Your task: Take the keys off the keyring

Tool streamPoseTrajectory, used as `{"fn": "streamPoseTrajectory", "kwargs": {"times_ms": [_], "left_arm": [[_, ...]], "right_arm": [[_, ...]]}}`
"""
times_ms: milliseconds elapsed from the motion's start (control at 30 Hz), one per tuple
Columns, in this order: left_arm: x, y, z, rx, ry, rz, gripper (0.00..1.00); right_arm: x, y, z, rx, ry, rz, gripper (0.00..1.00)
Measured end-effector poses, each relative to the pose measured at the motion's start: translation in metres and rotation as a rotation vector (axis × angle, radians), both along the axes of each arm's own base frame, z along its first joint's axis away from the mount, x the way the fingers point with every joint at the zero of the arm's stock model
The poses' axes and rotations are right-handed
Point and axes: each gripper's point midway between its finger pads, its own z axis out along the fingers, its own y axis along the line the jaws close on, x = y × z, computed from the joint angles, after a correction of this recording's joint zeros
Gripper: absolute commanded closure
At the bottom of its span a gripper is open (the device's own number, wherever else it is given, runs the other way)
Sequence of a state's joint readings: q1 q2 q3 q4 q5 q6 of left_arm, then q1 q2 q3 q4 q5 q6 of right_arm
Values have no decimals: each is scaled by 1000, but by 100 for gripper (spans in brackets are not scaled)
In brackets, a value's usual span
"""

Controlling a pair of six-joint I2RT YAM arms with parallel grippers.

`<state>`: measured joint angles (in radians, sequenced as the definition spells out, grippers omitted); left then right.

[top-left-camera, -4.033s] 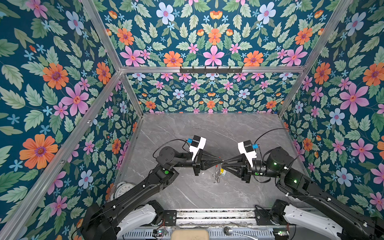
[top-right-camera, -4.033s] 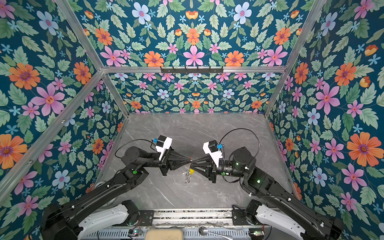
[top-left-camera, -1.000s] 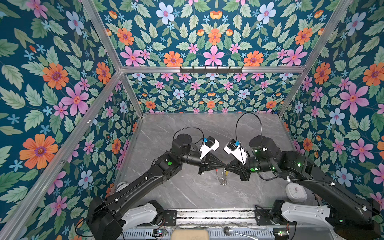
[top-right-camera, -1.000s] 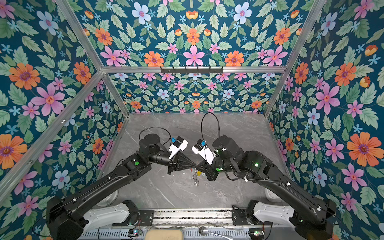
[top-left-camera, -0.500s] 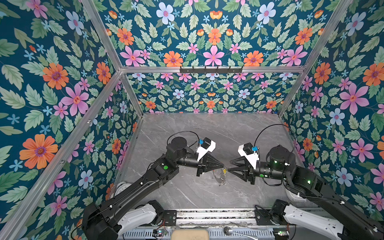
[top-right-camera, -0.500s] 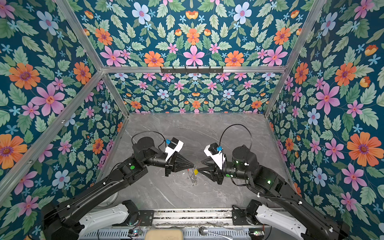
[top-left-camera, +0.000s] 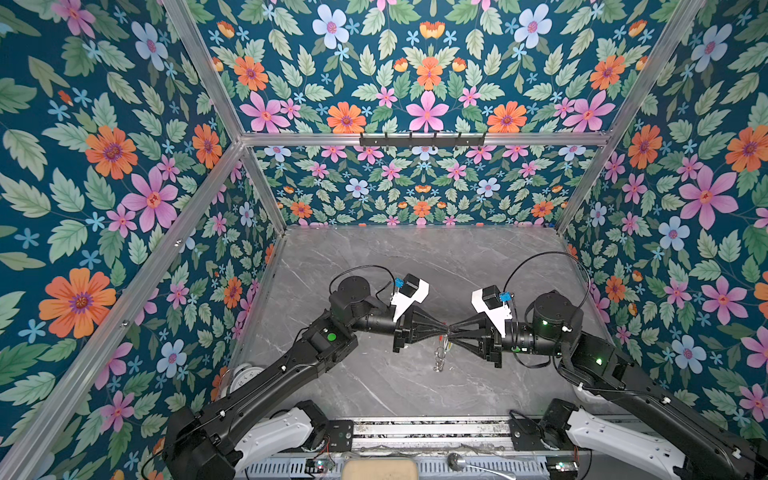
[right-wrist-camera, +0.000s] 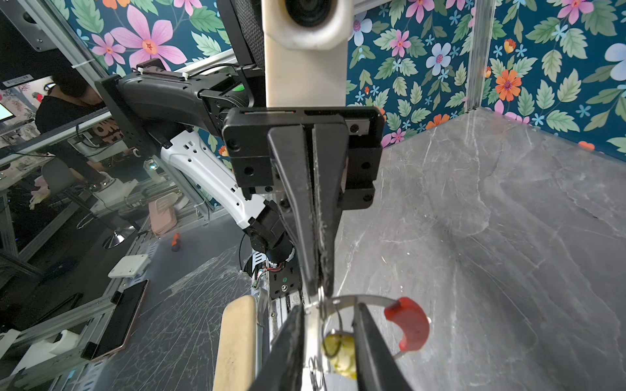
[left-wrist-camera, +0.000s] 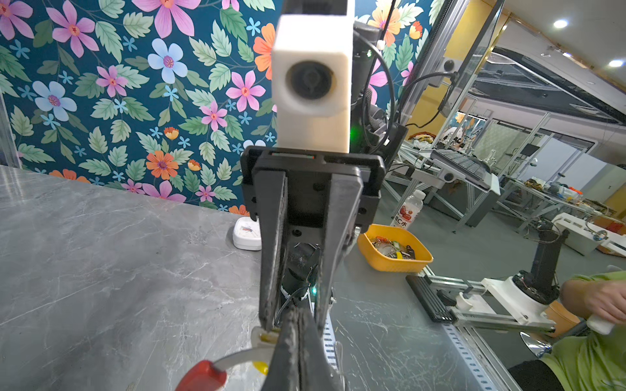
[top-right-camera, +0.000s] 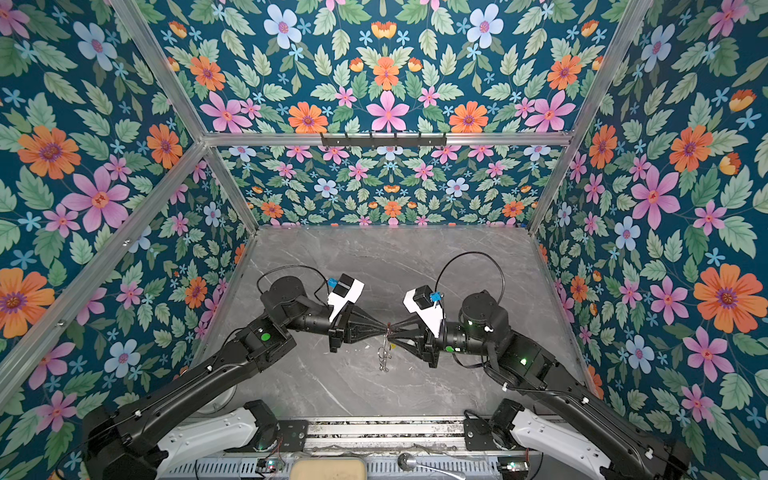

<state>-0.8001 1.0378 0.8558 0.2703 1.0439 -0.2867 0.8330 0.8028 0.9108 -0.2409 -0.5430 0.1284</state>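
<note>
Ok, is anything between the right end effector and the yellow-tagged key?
Nothing visible does. The key's yellow tag hangs inside the open right end effector. The left end effector, shut on the keyring, sits right beside them, and could crowd the pull.

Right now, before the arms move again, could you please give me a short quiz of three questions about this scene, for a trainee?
1. True or false: the keyring lies flat on the table.
2. What colour is the keyring's plastic section? A red, B blue, C green.
3. Fill in: the yellow tag sits between the fingers of the ___ gripper.
Key: 1 false, the left gripper holds it in the air. 2 A. 3 right gripper.
</note>
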Motion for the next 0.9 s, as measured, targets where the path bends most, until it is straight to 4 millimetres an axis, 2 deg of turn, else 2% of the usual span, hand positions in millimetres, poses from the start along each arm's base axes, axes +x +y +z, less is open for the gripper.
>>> {"fn": "streamPoseTrajectory", "kwargs": {"times_ms": [267,600,900], "left_arm": [[1,1,6,-21,-3,10,100],[3,1,9,-41,3,28,100],[5,2,12,-83,8,42,100]], "right_arm": [[0,0,-1,-1,1,1,80],[0,0,3,4,-4,2,99],[-1,0,5,9,-8,3,100]]}}
